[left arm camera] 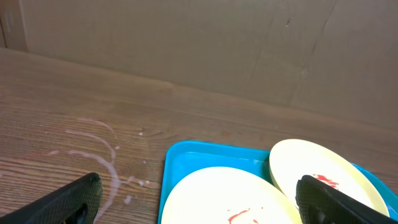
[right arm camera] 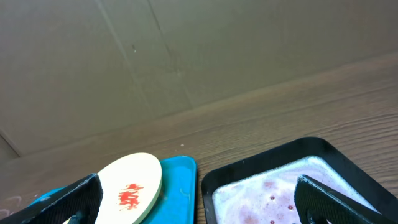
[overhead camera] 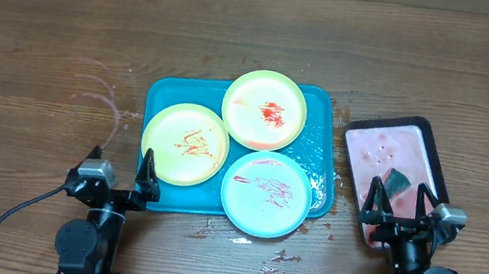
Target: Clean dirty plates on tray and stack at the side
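Three sauce-smeared plates lie on the teal tray (overhead camera: 165, 93): a yellow-green plate (overhead camera: 265, 110) at the back, a second yellow-green plate (overhead camera: 184, 144) at the left, and a light blue plate (overhead camera: 265, 193) overhanging the front edge. My left gripper (overhead camera: 119, 172) is open and empty, near the tray's front left corner. My right gripper (overhead camera: 399, 203) is open and empty above the small black-rimmed tray. The left wrist view shows the tray (left arm camera: 180, 162) and both yellow-green plates (left arm camera: 217, 196) (left arm camera: 323, 168). The right wrist view shows the back plate (right arm camera: 130, 180) and the tray's corner (right arm camera: 180, 180).
A black-rimmed tray (overhead camera: 434, 146) with pinkish liquid stands right of the teal tray and holds a dark sponge (overhead camera: 397, 184). It also shows in the right wrist view (right arm camera: 261, 180). Red smears (overhead camera: 277, 258) mark the table in front, and a whitish ring stain (overhead camera: 99, 101) lies left.
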